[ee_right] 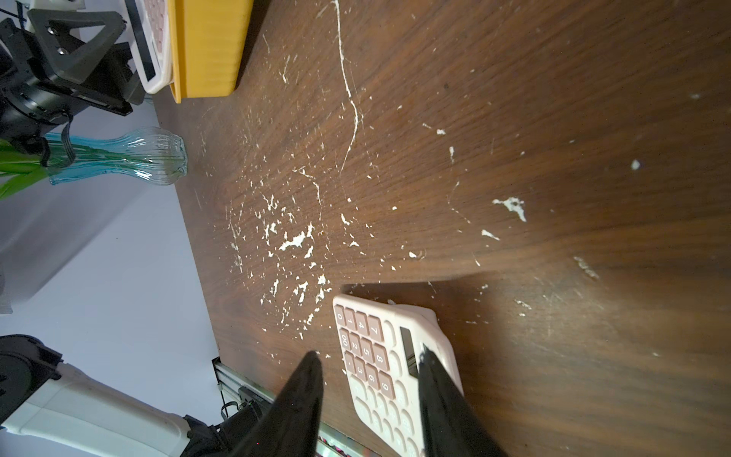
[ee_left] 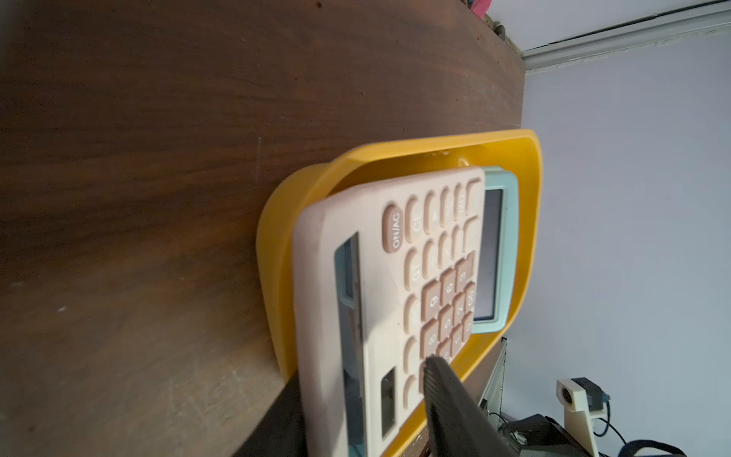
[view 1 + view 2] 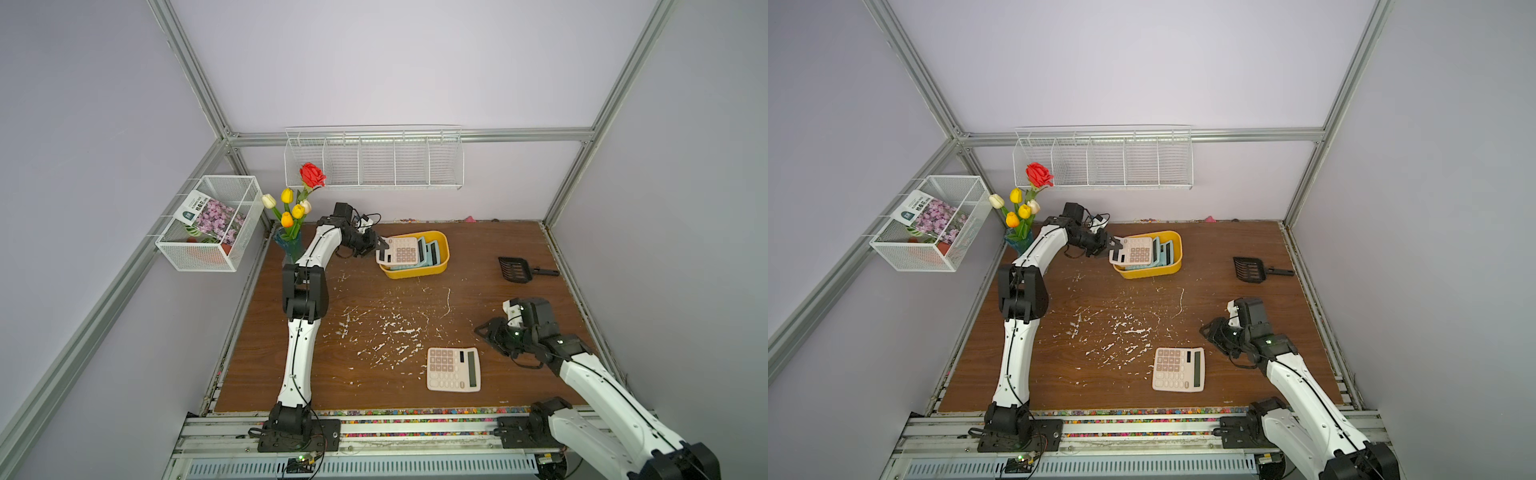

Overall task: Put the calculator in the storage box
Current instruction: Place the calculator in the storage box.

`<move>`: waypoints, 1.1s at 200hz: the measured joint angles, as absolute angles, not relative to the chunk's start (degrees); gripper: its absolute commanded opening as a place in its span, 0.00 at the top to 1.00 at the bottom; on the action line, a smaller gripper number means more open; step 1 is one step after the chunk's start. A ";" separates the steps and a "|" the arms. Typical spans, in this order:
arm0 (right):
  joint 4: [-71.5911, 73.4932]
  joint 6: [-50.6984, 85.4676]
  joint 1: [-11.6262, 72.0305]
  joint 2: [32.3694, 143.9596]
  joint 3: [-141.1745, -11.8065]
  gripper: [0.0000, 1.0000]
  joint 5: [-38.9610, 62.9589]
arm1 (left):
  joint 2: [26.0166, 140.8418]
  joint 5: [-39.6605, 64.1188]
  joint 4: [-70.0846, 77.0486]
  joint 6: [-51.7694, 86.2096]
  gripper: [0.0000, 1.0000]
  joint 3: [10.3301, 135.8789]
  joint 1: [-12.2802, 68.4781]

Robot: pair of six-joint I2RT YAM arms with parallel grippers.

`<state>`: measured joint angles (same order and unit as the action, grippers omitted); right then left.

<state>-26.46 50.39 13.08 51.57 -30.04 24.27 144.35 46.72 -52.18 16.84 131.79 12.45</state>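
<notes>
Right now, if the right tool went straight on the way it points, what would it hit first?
Most likely the pink calculator lying just ahead of the right tool; if it clears that, the scratched table beyond. Depth is unclear.

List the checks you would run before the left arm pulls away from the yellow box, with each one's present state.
1. Pink calculator over the storage box: ok.
2. Lying flat inside: not ok; tilted on blue calculators, one end past the rim.
3. Left jaws released: cannot tell; they straddle its end.
4. Right jaws open, empty: ok.
5. Second calculator boxed: not ok; on the table.
</notes>
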 measured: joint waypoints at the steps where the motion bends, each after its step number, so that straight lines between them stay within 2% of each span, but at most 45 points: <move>1: -26.46 50.39 13.08 51.57 -30.04 0.57 24.27 | 144.27 46.63 -52.14 16.86 0.52 131.66 12.45; 45: -26.46 50.41 13.08 51.57 -30.04 0.56 24.27 | 143.31 43.03 -52.21 16.86 0.52 129.78 11.73; 142: -26.46 50.59 13.08 51.40 -30.04 0.56 24.27 | 142.74 42.11 -52.10 16.86 0.49 128.68 12.01; 220: -27.05 50.76 13.08 49.95 -30.04 0.56 24.25 | 128.51 40.01 -51.51 16.91 0.47 121.95 12.12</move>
<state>-27.05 50.76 13.08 49.95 -30.04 24.25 128.51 40.01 -51.51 16.91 121.95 12.12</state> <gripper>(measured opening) 0.436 0.536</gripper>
